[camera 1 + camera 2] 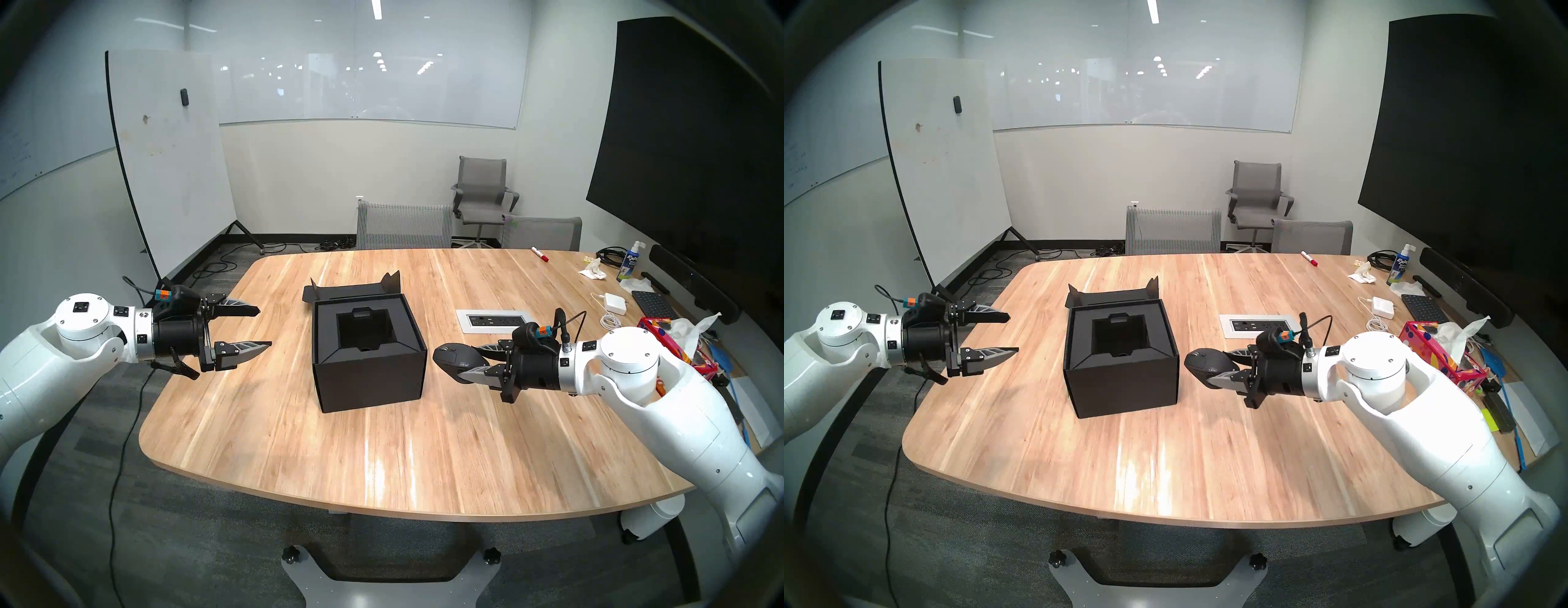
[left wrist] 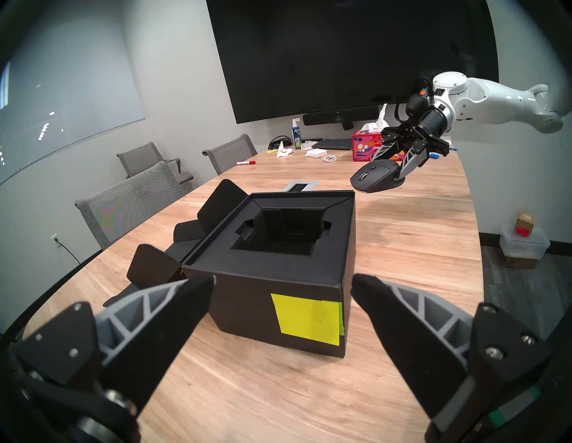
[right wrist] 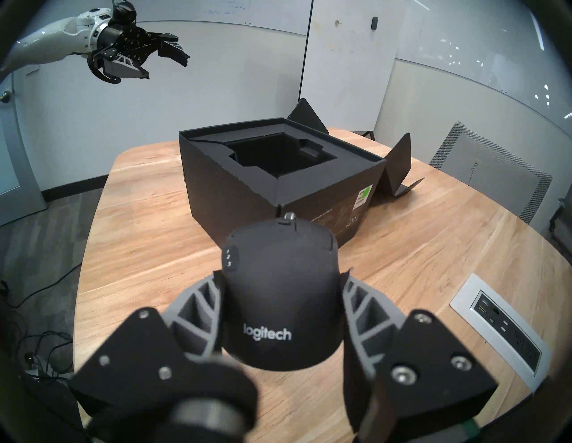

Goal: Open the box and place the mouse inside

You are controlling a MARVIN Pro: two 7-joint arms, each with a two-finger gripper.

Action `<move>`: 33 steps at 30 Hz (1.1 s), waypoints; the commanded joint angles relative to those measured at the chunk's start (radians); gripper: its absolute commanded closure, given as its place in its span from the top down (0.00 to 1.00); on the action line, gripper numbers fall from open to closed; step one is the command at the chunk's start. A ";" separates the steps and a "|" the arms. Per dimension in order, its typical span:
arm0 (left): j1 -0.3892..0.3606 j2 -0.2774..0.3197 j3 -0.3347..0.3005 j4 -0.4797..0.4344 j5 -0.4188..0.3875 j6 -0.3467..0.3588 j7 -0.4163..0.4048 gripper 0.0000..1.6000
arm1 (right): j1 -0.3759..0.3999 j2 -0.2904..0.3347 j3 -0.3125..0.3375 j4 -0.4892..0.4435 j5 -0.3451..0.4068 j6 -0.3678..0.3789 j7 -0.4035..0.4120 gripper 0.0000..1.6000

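- Right gripper [image 1: 475,365]: clenched on the mouse [image 1: 458,360], its two fingers pressed against the mouse's sides; the mouse is carried off the table, just beside the box's right wall, its front toward the box.
- Left gripper [image 1: 259,329]: released, jaws wide, nothing between them; it hovers left of the box, well apart from it.
- Box [image 1: 368,378]: black, on the table near its middle, lid [image 1: 352,292] folded back behind, square recess [image 1: 365,331] in the insert exposed. A yellow-green note [image 2: 308,318] sits on its left wall.
- Risk, judged: the grip sits only on the mouse's rear half, so the rounded shell may slip or tilt.
- Risk, judged: the recess looks snug; a skewed mouse could catch the insert rim, or a low approach shove the unbraced box.
- Surface: pale wood-grain table [image 1: 382,458], glossy, with an inset power panel [image 1: 494,321].
- Room: whiteboard [image 1: 169,161], grey chairs, dark wall screen [image 1: 687,148], clutter at the table's right end.
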 commanded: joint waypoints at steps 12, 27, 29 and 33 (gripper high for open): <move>-0.011 0.004 -0.011 -0.003 -0.008 -0.005 -0.001 1.00 | 0.200 -0.112 -0.022 0.067 -0.071 0.022 0.107 0.00; -0.012 0.005 -0.009 -0.003 -0.008 -0.005 0.000 1.00 | 0.323 -0.214 -0.076 0.126 -0.127 -0.002 0.185 0.00; -0.012 0.005 -0.009 -0.003 -0.008 -0.005 0.000 1.00 | 0.348 -0.229 -0.094 0.139 -0.133 -0.002 0.194 0.00; -0.012 0.006 -0.009 -0.003 -0.009 -0.006 0.000 1.00 | 0.386 -0.258 -0.116 0.172 -0.149 -0.006 0.213 0.00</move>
